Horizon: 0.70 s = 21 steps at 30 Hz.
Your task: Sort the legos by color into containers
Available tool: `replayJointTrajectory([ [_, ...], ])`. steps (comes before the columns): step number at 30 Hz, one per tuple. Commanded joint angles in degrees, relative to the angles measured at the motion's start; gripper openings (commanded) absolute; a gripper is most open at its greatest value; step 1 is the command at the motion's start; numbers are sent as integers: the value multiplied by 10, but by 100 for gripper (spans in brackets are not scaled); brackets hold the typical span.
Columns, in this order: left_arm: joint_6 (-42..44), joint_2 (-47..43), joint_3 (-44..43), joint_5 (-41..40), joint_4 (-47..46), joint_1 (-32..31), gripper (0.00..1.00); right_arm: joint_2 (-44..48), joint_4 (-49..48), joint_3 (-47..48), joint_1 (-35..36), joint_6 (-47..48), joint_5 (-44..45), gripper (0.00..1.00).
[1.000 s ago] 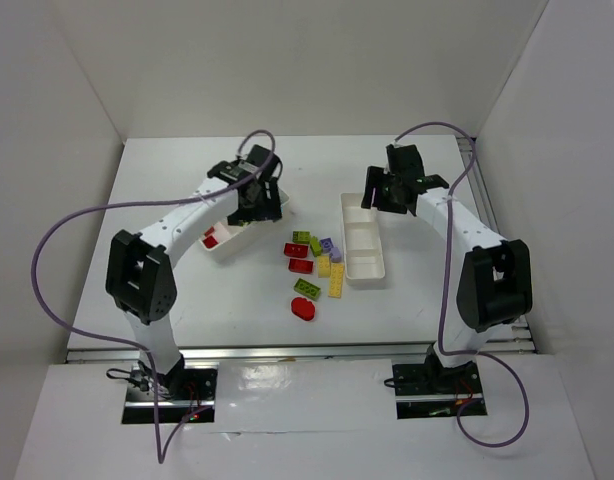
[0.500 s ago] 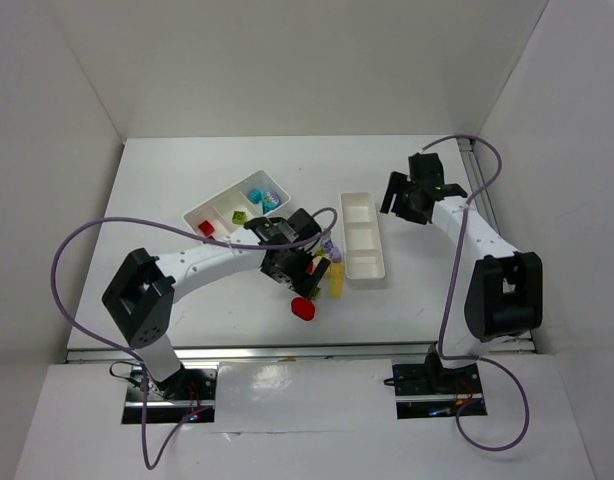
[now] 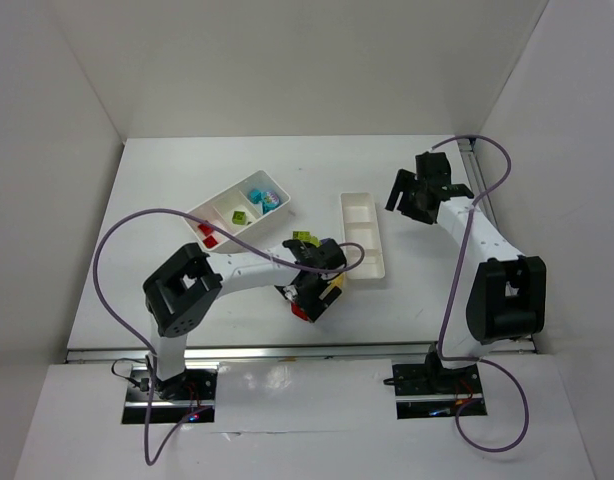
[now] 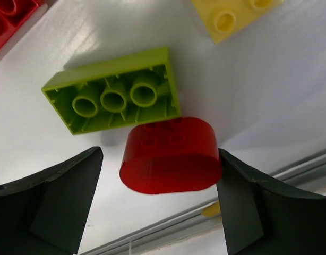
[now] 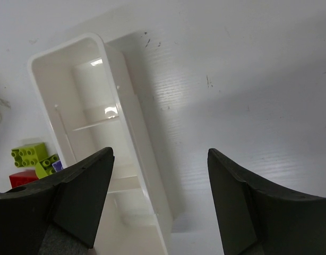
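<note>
Two claws are in view, both spread and holding nothing. The left claw [image 4: 159, 159] hangs low over the white, faintly ribbed worktop [image 3: 167, 180], its matte black fingers [image 4: 51, 207] flanking a glossy red oval piece [image 4: 171, 159] with rounded ends and a smooth flat side wall; a gap shows at the left finger, while the right finger stands just beside the oval's end. Touching the oval's far edge lies a lime brick [image 4: 112, 98], flipped underside-up, showing three hollow tubes and thin ribs. A yellow brick [image 4: 234, 16] and a red brick [image 4: 9, 16] sit at the frame's upper corners. The right claw [image 5: 160, 154] hovers over bare worktop beside the narrow tray [image 5: 144, 143], a shiny thin-walled white tray with rounded corners and inner dividers. The wide tray [image 3: 252, 230], well to the left, holds teal pieces [image 3: 257, 194], a small lime piece [image 3: 238, 215] and two red pieces [image 3: 207, 232] in separate compartments.
</note>
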State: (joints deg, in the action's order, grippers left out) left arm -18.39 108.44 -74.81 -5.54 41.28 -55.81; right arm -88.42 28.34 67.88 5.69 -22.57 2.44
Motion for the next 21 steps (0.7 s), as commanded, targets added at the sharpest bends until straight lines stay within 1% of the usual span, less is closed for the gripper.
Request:
replayJointTrajectory([
  [1, -8, 5, -27, -18, -16, 0, 94, 4, 4, 20, -1, 3, -2, 79],
  [2, -13, 5, -27, -18, -22, 0, 91, 4, 4, 20, -1, 3, -2, 79],
  [3, -13, 5, -22, -18, -22, 0, 91, 4, 4, 20, -1, 3, -2, 79],
  [7, -13, 4, -27, -35, -15, 0, 78, -3, 4, 26, -1, 3, -8, 79],
  [8, -13, -2, -32, -43, -9, 0, 72, -8, 4, 26, -1, 3, -8, 79],
  [9, -13, -7, -39, -43, -4, 0, 69, -8, 4, 26, -1, 3, -8, 79],
  [11, -13, -17, -48, -54, 27, 0, 66, -8, 4, 26, -1, 3, -13, 79],
  [12, -13, -30, -55, -65, 41, 0, 59, -8, -1, 26, -1, 3, -13, 79],
  [13, -22, -37, -55, -72, 62, 0, 57, -8, -1, 26, -1, 3, -13, 79],
  [16, -66, -73, -55, -72, 87, 37, 52, -8, -6, 31, -1, 9, -13, 79],
  [18, -101, -91, -55, -72, 96, 64, 52, -8, -7, 31, -1, 9, -18, 79],
  [19, -111, -103, -66, -85, 104, 74, 52, -13, -7, 31, -1, 9, -18, 79],
  [21, -143, -104, -108, -122, 130, 118, 50, -13, -12, 31, -1, 9, -23, 79],
])
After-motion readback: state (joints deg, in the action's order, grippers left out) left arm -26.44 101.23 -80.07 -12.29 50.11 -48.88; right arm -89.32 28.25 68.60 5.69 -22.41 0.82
